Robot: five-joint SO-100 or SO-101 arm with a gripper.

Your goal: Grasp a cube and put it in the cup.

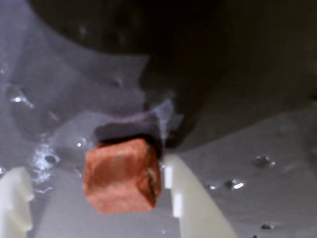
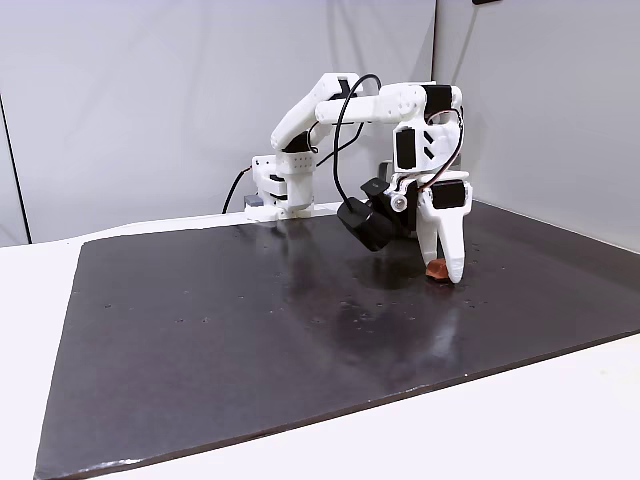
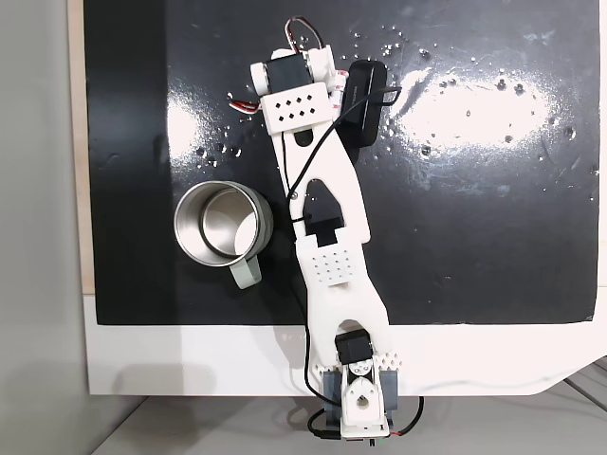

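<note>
The small reddish-brown cube [image 1: 121,176] lies on the glossy black mat between my two white fingers. It sits close against the right finger [image 1: 190,198], while the left finger [image 1: 15,198] stands well apart from it. My gripper [image 1: 94,166] is open around the cube. In a fixed view the gripper [image 2: 443,272] points straight down to the mat, and the cube [image 2: 436,270] peeks out by its tips. The pale grey-green cup [image 3: 223,225] stands upright with its steel inside showing and its handle [image 3: 245,272] towards the arm's base. It is left of the arm.
The black mat [image 2: 250,320] covers most of the white table [image 2: 560,420]. The arm's base [image 3: 356,398] stands on the white strip at the mat's edge. The black wrist camera [image 3: 365,90] juts out beside the wrist. Small specks dot the mat.
</note>
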